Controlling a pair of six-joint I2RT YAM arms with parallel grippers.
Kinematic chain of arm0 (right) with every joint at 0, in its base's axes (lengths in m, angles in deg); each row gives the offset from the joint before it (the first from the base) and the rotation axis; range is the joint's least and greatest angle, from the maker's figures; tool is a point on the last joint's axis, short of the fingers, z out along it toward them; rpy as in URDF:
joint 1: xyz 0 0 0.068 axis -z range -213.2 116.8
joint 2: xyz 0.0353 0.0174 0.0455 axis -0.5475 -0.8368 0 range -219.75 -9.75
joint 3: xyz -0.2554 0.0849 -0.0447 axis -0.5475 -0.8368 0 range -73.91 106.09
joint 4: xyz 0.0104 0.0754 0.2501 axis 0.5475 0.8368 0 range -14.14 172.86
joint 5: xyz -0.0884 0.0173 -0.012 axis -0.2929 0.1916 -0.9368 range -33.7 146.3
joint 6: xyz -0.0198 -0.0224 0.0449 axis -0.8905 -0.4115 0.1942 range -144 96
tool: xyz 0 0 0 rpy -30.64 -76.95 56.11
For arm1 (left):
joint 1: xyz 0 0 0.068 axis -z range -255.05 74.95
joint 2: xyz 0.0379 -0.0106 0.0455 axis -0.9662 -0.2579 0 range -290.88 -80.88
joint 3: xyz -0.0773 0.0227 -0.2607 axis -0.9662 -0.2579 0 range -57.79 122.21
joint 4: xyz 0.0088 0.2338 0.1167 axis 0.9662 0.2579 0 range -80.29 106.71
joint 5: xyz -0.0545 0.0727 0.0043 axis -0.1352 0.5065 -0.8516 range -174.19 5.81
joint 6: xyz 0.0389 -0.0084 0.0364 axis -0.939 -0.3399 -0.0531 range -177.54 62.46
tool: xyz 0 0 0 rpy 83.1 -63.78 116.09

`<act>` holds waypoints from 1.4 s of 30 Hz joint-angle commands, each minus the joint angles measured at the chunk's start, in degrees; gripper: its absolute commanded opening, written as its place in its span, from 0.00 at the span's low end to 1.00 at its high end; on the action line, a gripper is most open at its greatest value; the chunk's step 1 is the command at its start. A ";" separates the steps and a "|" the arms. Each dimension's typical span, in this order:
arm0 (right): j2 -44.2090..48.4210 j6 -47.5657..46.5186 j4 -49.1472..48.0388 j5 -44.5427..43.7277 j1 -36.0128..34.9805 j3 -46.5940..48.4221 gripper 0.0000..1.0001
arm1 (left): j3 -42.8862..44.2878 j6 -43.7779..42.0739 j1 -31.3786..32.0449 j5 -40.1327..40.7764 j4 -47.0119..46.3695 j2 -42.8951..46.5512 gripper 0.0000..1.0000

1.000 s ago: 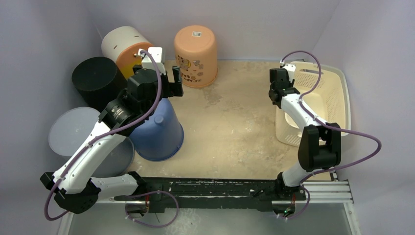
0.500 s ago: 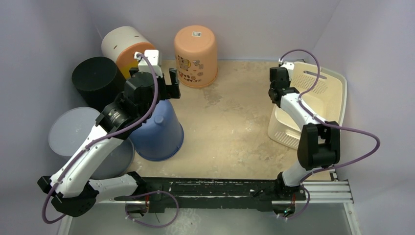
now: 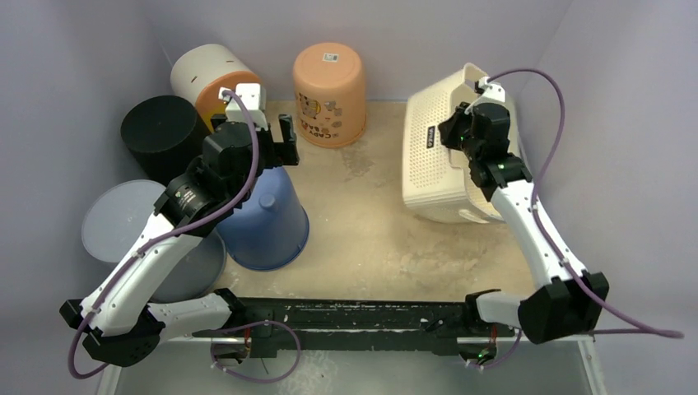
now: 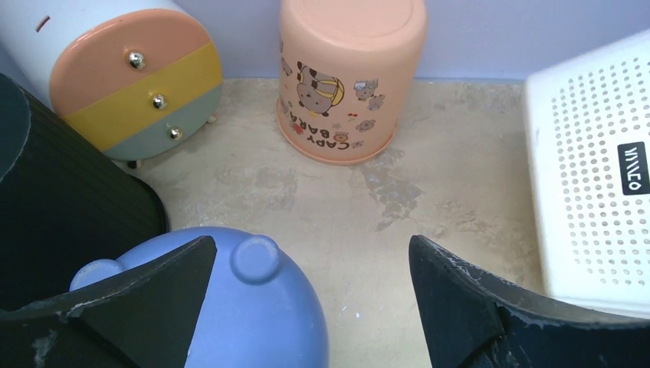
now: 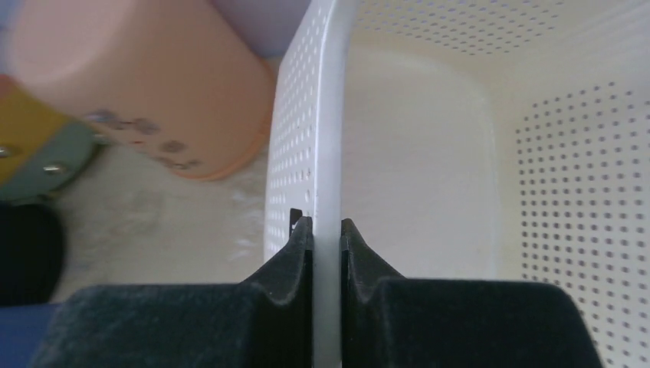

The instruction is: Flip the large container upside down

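While our right gripper (image 5: 327, 228) is clenched on the rim wall of the white perforated basket (image 3: 430, 164), the basket stands tipped up on its side at the far right of the table (image 3: 379, 239), showing a perforated outer face with a label toward the left. Our left gripper (image 4: 310, 249) hangs over the upturned blue bucket (image 3: 267, 222) on the left, jaws spread wide and grasping nothing, with the peach bin (image 3: 329, 90) just beyond.

Inverted peach bucket (image 3: 329, 92) stands near blue bucket (image 3: 267, 218).
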 commanded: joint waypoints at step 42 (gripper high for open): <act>5.32 70.47 -98.94 17.44 -12.91 -45.92 0.00 | 12.96 0.13 0.12 2.01 4.56 -1.85 0.93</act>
